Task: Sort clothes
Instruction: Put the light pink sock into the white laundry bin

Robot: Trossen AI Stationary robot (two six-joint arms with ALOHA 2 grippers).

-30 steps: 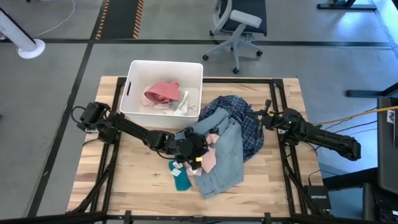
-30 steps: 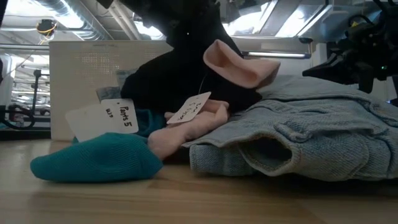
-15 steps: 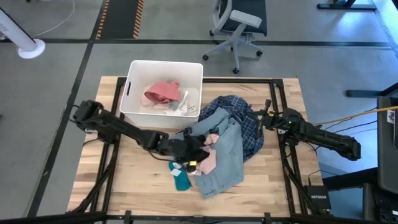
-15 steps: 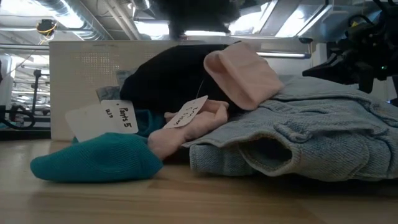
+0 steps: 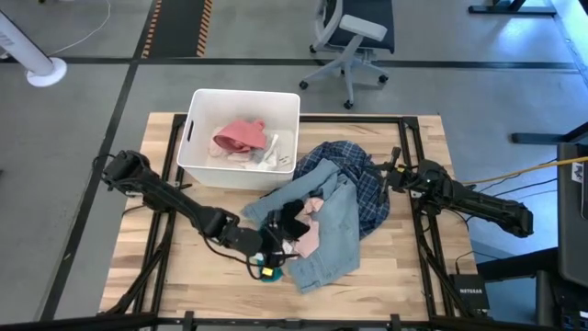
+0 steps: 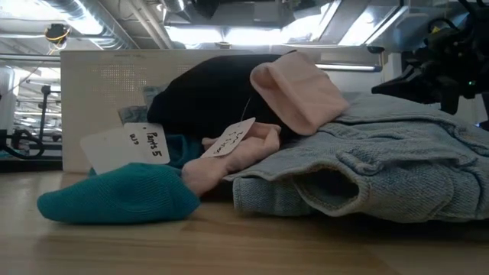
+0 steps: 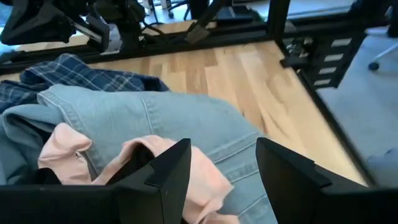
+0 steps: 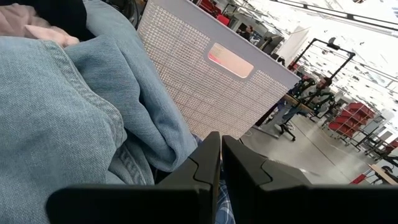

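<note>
Left gripper (image 5: 273,250) is held well above the front edge of the clothes pile, fingers (image 7: 166,176) spread apart w/ nothing between them, above the soft pink piece (image 7: 127,163) and the light blue denim garment (image 7: 155,121). In the high view that denim (image 5: 328,232) covers the middle of the wooden table (image 5: 165,267), w/ the dark blue plaid shirt (image 5: 363,179) bunched behind it on the right side. Small black piece (image 5: 288,218) lies on the denim's left edge, touching the pink one. Teal socks (image 6: 114,195) rest on the table at the pile's near left corner, a white paper tag (image 6: 126,145) just behind them; another tag lies on the pink fabric. White rectangular plastic bin (image 5: 197,152) stands at the back left, holding a reddish-pink garment (image 5: 239,136) and a white top (image 5: 266,152). Right gripper (image 5: 397,176) is at the plaid shirt's right edge, fingers (image 8: 205,165) pressed together, empty as far as can be seen.
</note>
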